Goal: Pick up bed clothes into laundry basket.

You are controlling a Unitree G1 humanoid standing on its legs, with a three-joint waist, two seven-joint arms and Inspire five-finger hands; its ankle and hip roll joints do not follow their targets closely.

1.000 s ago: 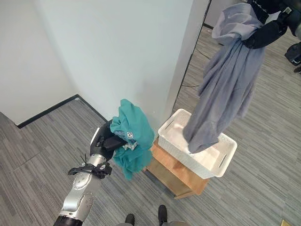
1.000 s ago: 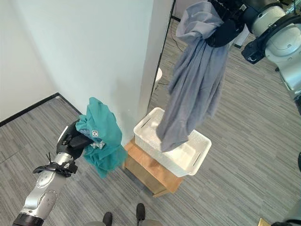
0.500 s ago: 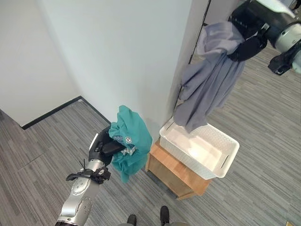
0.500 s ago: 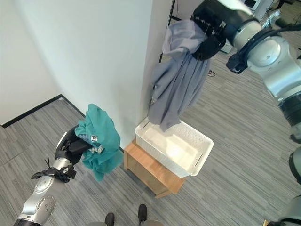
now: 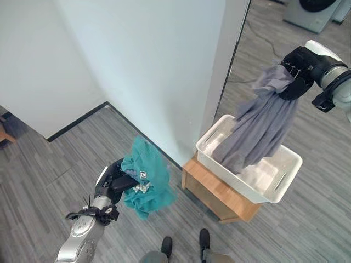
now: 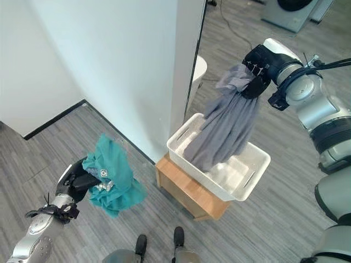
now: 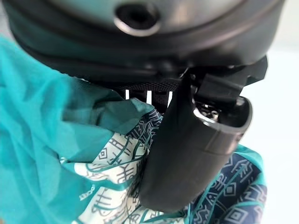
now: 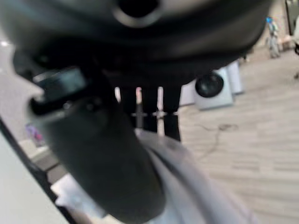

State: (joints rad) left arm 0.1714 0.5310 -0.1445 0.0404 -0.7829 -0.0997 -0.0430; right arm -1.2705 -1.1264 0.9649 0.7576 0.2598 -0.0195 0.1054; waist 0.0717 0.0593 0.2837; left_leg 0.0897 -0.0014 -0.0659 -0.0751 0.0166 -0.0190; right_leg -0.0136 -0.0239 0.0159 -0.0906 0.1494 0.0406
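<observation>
My right hand (image 5: 299,71) is shut on a grey garment (image 5: 262,127) that hangs down into the white laundry basket (image 5: 219,165), its lower end resting inside. The same hand (image 6: 259,68) grips the bunched top of the grey cloth (image 6: 226,127). My left hand (image 5: 113,183) is shut on a teal garment (image 5: 146,181) with a patterned patch, held above the floor left of the basket. In the left wrist view the thumb (image 7: 194,154) presses on the teal cloth (image 7: 51,149). The right wrist view has the grey cloth (image 8: 196,191) under the thumb (image 8: 107,163).
The basket (image 6: 241,192) sits on a low wooden stand (image 5: 211,189) against a white wall corner (image 5: 216,66). Grey plank floor (image 5: 60,159) spreads all round. A washing machine (image 6: 290,11) stands at the far right.
My right hand has come down, lowering the grey garment into the basket. The camera has shifted. The left hand still holds the teal garment.
</observation>
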